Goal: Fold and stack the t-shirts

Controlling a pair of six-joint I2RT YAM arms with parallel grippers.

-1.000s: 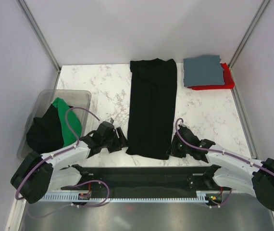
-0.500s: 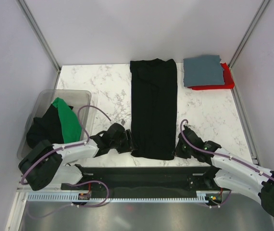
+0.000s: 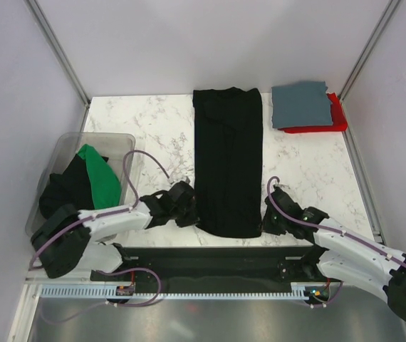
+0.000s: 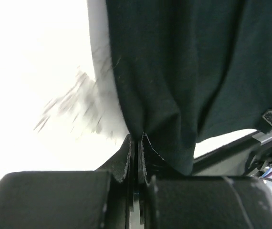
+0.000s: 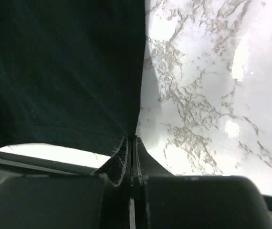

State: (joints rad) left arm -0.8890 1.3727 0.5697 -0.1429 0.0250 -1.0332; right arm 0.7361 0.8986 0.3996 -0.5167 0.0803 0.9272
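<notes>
Left pincer (image 4: 137,139) has slid right, now pinching black t-shirt (image 3: 228,164) near-left corner. Right pincer (image 5: 131,139) pinching near-right corner. Looks ready to fold hem toward far end.

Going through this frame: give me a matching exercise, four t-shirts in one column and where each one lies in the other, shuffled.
Things
1. long black t-shirt
2. green t-shirt
3. grey-blue t-shirt
4. red t-shirt

Places
A. bottom of the far-right pile
B. inside the clear bin
C. laid out along the middle of the table
D. top of the far-right pile

Pairs: 1-C, 2-B, 3-D, 4-A
</notes>
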